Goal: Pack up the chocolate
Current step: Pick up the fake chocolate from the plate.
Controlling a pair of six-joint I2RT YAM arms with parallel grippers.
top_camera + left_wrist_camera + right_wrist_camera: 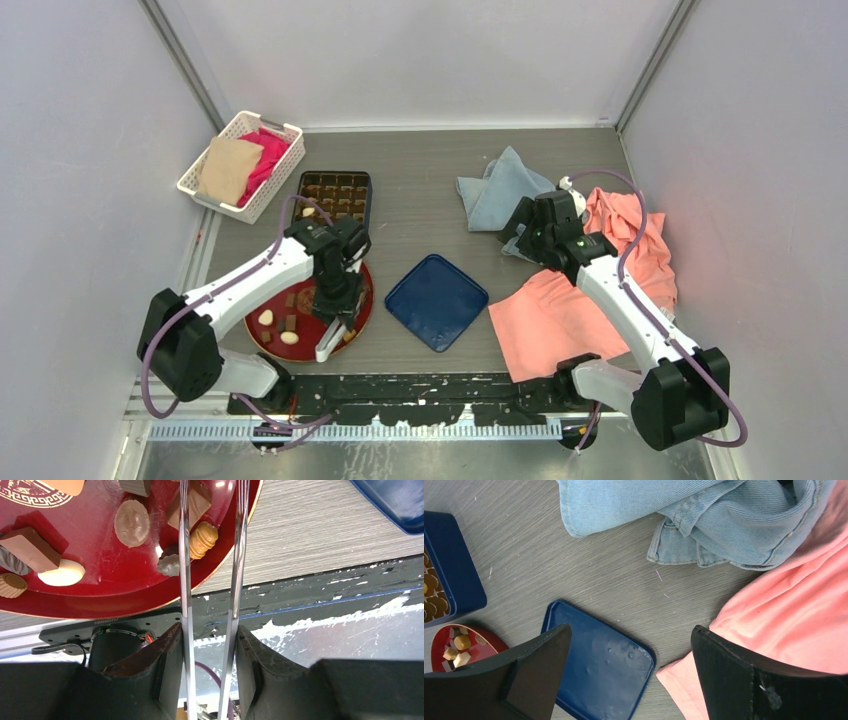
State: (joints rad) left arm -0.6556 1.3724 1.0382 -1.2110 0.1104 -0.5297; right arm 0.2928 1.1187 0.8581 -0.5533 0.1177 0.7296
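The chocolate [132, 522] lies as several brown, tan and cream pieces on a round red plate [100, 595]. My left gripper [209, 627] is shut on metal tongs [186, 580], whose two arms reach over the plate's near right edge beside a ribbed tan piece [202, 539]. The tong tips are out of view. From above, the left gripper [335, 295] hovers over the plate [310, 318]. A dark compartment box [335, 195] behind the plate holds some pieces. My right gripper [630, 630] is open and empty above the table, near the blue lid [599, 665].
The blue lid [436, 300] lies at the table's middle. A blue denim cloth [500, 190] and a pink cloth [560, 310] lie on the right. A white basket [240, 165] with cloths stands at the back left. The arms' base rail [400, 395] runs along the near edge.
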